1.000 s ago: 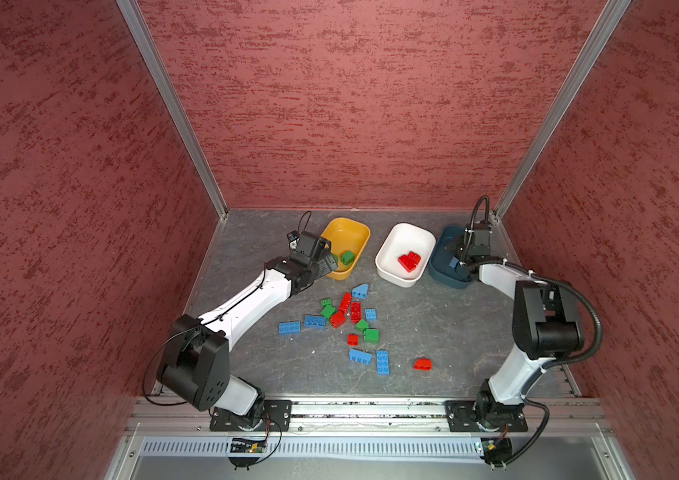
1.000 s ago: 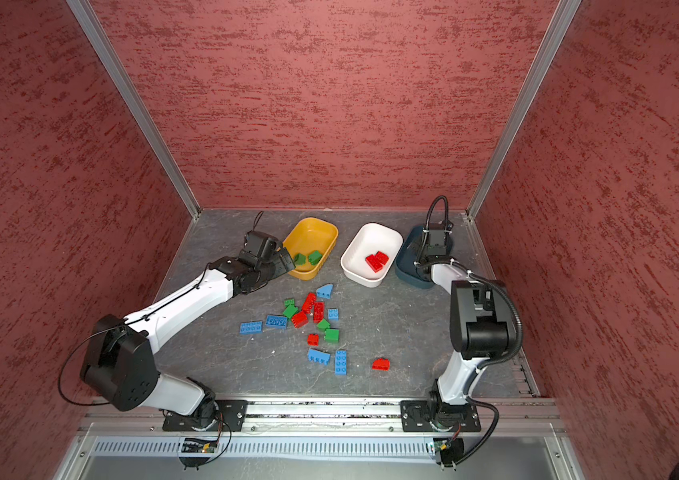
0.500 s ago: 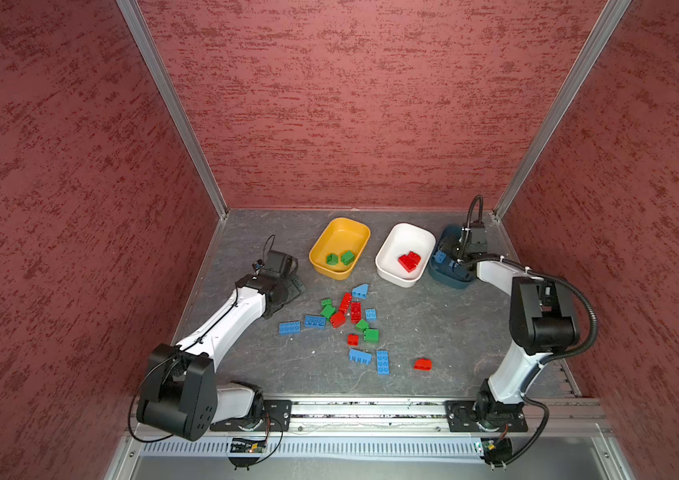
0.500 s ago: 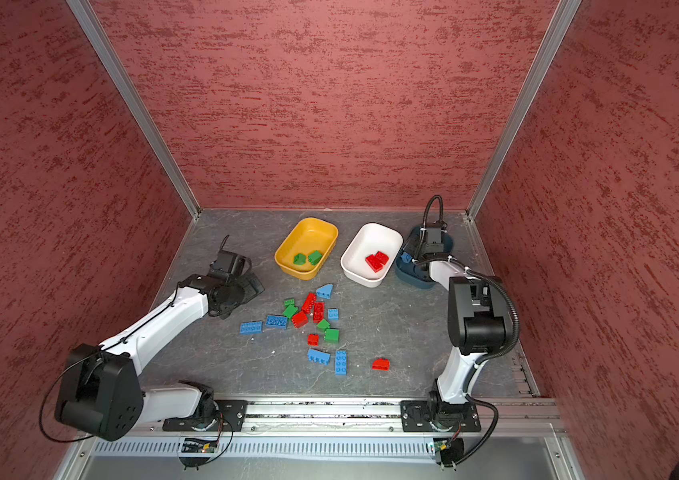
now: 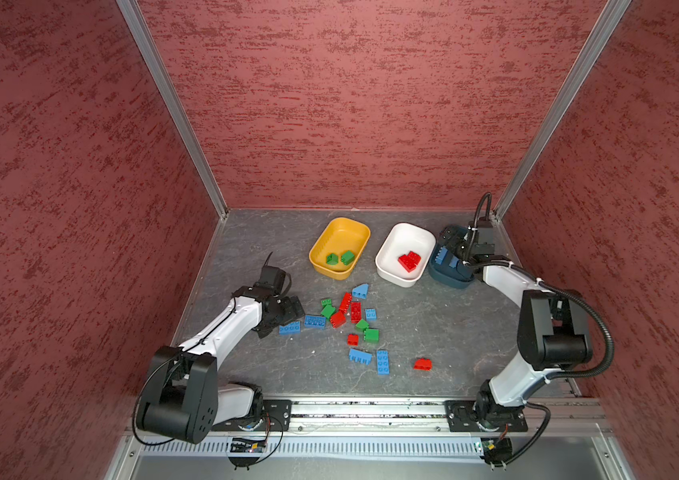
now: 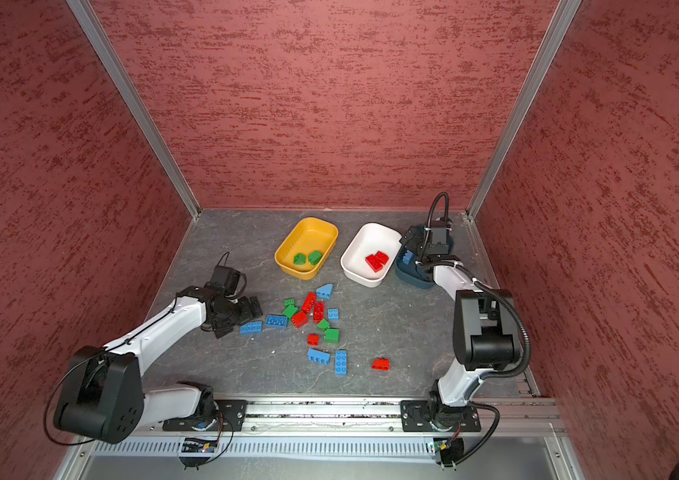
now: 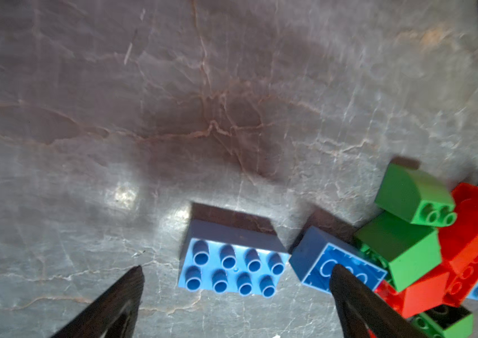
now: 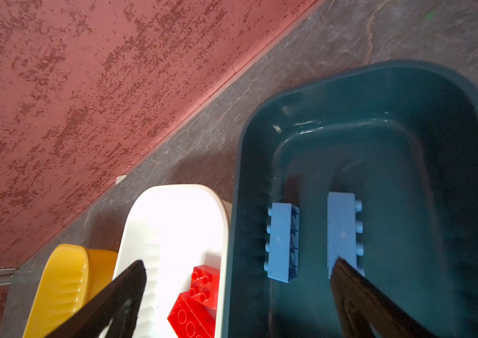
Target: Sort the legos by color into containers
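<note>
Loose red, green and light blue legos (image 5: 346,313) (image 6: 312,311) lie mid-floor. My left gripper (image 5: 292,309) (image 6: 255,309) (image 7: 236,269) is open and low, with a studded blue brick (image 7: 233,263) (image 5: 290,328) just ahead between its fingers, untouched. A second blue brick (image 7: 319,263) lies beside one fingertip. The yellow container (image 5: 344,228) holds two green bricks (image 5: 341,257), the white one (image 5: 406,239) red bricks (image 5: 409,261). My right gripper (image 5: 452,245) (image 8: 239,262) hangs open over the teal container (image 8: 378,96) (image 5: 450,278). Two light blue bricks (image 8: 283,243) lie inside it.
Red walls close in the back and both sides; the teal container sits in the back right corner. A metal rail (image 5: 371,409) runs along the front. Two blue bricks (image 5: 371,359) and a lone red one (image 5: 423,364) lie nearer the front.
My left arm has swung back from the yellow container and come down beside the blue bricks. My right gripper has opened over the teal container.
</note>
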Robot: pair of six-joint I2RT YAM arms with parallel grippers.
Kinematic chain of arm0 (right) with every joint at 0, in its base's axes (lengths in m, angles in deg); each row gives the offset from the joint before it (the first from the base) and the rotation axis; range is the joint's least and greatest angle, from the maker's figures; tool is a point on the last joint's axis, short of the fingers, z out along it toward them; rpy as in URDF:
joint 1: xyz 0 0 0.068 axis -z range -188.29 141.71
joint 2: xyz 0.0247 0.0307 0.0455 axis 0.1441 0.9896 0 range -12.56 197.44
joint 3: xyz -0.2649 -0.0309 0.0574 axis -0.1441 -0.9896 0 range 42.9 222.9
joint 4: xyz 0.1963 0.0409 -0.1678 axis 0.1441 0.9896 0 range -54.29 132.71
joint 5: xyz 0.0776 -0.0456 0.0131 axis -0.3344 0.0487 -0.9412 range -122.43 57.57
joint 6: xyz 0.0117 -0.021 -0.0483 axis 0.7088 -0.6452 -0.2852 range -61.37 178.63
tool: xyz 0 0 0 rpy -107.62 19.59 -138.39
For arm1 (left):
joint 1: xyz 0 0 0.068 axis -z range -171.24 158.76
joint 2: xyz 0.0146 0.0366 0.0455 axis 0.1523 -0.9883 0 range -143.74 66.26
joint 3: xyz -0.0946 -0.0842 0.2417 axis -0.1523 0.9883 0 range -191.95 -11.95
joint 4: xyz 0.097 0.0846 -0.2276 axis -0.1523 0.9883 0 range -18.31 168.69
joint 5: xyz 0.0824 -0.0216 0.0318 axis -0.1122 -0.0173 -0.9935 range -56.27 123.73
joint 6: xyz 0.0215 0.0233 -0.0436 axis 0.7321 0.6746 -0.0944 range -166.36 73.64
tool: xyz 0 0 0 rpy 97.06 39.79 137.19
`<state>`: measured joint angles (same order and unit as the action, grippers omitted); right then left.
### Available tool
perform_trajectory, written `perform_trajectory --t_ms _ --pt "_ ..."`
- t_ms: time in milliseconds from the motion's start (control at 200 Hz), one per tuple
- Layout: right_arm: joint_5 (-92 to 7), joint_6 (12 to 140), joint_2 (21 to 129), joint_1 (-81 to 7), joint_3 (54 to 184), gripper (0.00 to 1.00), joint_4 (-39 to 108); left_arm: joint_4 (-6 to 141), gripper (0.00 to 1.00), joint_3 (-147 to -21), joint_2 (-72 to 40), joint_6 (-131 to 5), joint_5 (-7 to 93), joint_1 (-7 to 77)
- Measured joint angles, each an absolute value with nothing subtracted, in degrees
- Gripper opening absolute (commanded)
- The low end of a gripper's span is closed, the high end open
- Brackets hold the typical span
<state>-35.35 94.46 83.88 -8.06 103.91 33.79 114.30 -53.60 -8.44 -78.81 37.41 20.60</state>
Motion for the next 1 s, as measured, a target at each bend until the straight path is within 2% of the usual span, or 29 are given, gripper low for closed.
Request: perform_trajectory --t_ms 105,250,621,897,1002 --pt "-35.9 94.6 83.8 -8.1 103.9 0.99 33.5 114.6 0.93 -53.3 -9.4 -77.7 37.0 22.1" --pt "-36.6 95.1 83.8 -8.1 103.9 0.99 33.2 115.0 0.75 -53.4 -12.3 -76.9 35.6 25.3" --pt "-39.0 95.9 83.8 -8.1 103.9 0.99 32.4 117.4 0.75 -56.3 -19.4 -76.9 32.5 27.6" --pt "-44.1 95.3 82.9 -8.1 102.3 0.99 31.3 117.0 0.52 -57.9 -20.9 -76.0 30.2 28.6" --pt "-46.5 94.9 82.3 -8.1 101.6 0.99 30.8 116.7 0.49 -58.3 -20.9 -76.0 28.0 30.1"
